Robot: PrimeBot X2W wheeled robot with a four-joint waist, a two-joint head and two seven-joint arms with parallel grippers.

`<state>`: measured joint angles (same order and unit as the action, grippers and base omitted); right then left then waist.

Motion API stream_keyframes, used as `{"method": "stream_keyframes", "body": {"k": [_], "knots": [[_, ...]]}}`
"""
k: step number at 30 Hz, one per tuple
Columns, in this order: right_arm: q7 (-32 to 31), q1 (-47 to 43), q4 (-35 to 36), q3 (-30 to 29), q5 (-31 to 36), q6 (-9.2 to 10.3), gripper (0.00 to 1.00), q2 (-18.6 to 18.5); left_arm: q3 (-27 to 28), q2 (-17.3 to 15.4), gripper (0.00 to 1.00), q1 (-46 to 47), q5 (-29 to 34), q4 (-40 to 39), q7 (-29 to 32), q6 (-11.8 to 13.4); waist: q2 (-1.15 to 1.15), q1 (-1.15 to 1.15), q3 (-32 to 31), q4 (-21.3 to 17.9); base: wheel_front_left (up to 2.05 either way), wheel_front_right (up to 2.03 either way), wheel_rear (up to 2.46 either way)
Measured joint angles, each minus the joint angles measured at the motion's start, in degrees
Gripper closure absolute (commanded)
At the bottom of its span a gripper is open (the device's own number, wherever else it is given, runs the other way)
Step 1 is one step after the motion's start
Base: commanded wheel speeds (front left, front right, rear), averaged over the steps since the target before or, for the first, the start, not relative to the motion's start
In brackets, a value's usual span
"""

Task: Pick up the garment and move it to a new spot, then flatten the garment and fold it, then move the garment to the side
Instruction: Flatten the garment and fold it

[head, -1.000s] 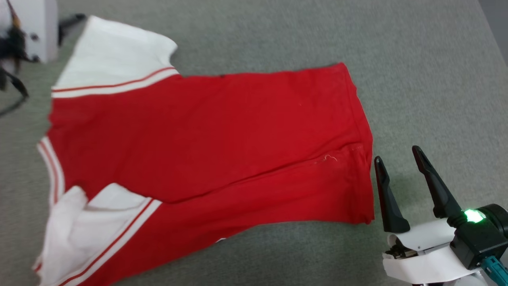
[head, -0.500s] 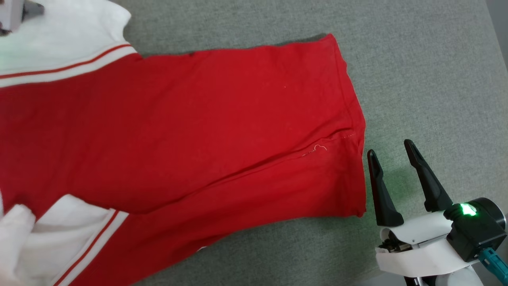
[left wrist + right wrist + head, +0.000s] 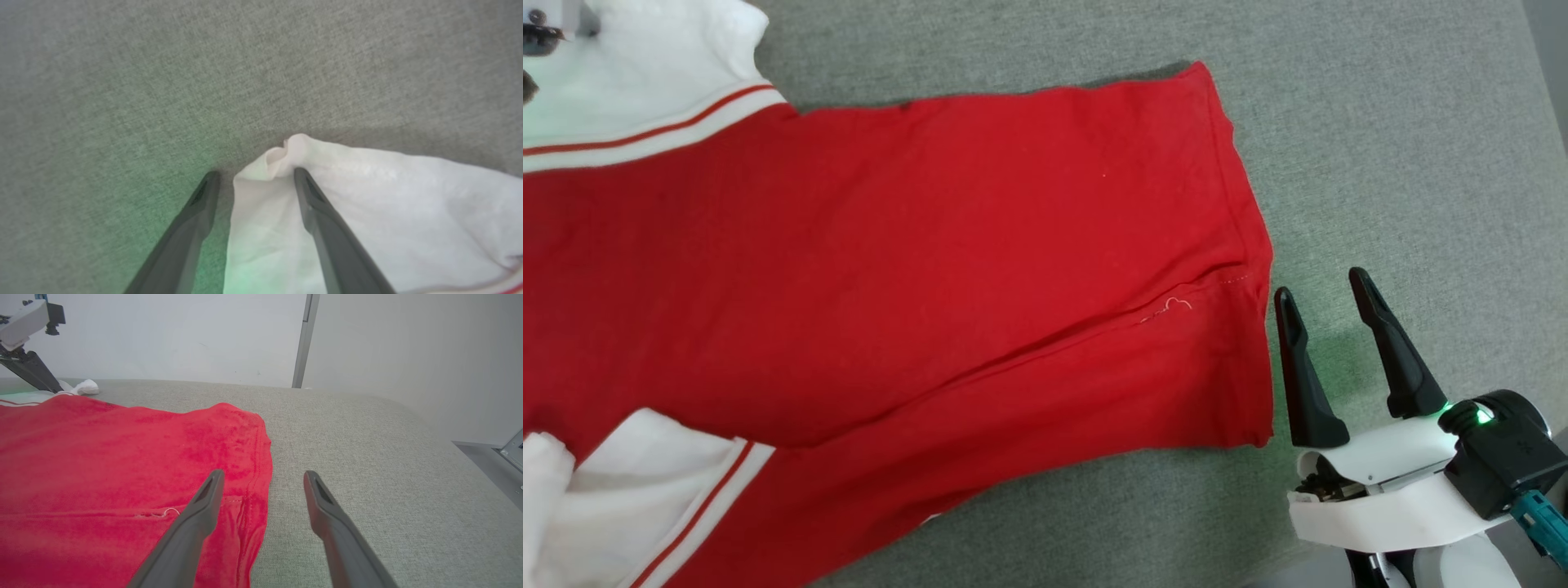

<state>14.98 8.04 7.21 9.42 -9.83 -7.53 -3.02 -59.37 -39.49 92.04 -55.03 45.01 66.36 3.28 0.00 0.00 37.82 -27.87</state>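
Right hand [image 3: 1319, 282] edged forward, spread beside the garment [image 3: 931, 245]; left hand [image 3: 255, 172], spread, straddles its white corner.

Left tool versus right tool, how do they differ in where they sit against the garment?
The left tool straddles the white sleeve corner of the garment; the right tool has bare grey surface between its fingers. The left tool is at the sleeve end; the right tool sits beside the red hem, apart from it. Both stand open.
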Motion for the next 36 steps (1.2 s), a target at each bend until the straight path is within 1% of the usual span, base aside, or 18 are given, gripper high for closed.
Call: {"method": "stream_keyframes", "body": {"k": [2,4,11,14,15,17,21,23,25,27,30,33,36], "knots": [[0.0,0.05,-0.24,0.19,-0.24,0.0,0.0,0.0,0.09,-0.09,1.0,-0.54,-0.22,-0.63,0.25,0.59,0.0,0.0,0.04,-0.2,0.0,0.0,0.0],[0.0,0.24,-0.49,0.26,-0.27,0.0,0.0,0.0,0.12,0.19,1.0,-1.15,-0.49,-1.63,0.79,0.51,0.0,0.0,-0.16,-0.28,0.0,0.0,0.0],[0.0,1.91,-1.82,-0.52,-1.1,0.0,0.0,0.01,0.16,0.55,1.0,-3.31,0.1,-1.59,-5.3,-0.29,0.0,0.0,-2.37,0.31,0.0,0.0,0.0],[0.03,3.74,-5.08,0.14,-2.27,0.0,0.0,-0.11,0.22,1.22,1.0,-4.65,0.04,-0.55,-7.67,-1.0,0.0,0.0,-3.85,0.83,0.0,0.0,0.0],[-1.31,4.65,-6.3,0.66,-2.91,0.0,0.0,-0.4,0.15,1.46,1.0,-5.22,0.04,-0.23,-8.38,-1.42,0.0,0.0,-4.37,1.02,0.0,0.0,0.0],[-5.79,8.09,-7.58,1.97,-4.83,0.0,0.0,-2.1,0.09,1.93,1.0,-6.09,-0.24,0.48,-9.0,-1.86,0.0,0.0,-5.4,1.38,0.0,0.0,0.0],[-17.97,17.02,-7.75,3.67,-8.78,-0.01,0.0,-6.75,-0.09,3.18,1.0,-7.08,-0.77,1.93,-10.07,-2.78,0.0,0.0,-6.98,2.23,0.0,0.0,0.0],[-25.63,21.86,-8.49,3.72,-10.58,0.02,0.0,-8.98,-0.01,3.81,1.0,-7.5,-1.02,2.43,-10.71,-2.99,0.0,0.0,-7.3,2.81,0.0,0.0,0.0],[-33.34,26.18,-10.2,3.77,-13.15,0.01,0.0,-9.69,0.04,4.68,1.0,-7.49,-1.33,2.97,-11.14,-3.27,0.0,0.0,-7.4,3.4,0.0,0.0,0.0],[-40.34,30.43,-12.32,5.05,-14.32,0.01,0.0,-11.48,0.07,5.37,1.0,-7.34,-1.4,3.39,-11.45,-3.38,0.0,0.0,-7.28,3.93,0.0,0.0,0.0],[-48.51,37.01,-17.23,6.05,-17.41,0.01,0.0,-11.98,0.03,6.25,1.0,-6.45,-1.38,3.9,-11.65,-3.86,0.0,0.0,-6.57,4.46,0.0,0.0,0.0],[-56.82,41.36,-22.2,8.83,-20.39,0.01,0.0,-12.2,0.0,6.94,1.0,-5.38,-1.36,4.34,-11.95,-4.35,0.0,0.0,-5.69,4.95,0.0,0.0,0.0],[-61.7,46.09,-27.14,9.03,-22.98,0.01,0.0,-11.04,0.01,7.6,1.0,-4.26,-1.3,4.83,-12.18,-4.6,0.0,0.0,-4.71,5.42,0.0,0.0,0.0]]}}
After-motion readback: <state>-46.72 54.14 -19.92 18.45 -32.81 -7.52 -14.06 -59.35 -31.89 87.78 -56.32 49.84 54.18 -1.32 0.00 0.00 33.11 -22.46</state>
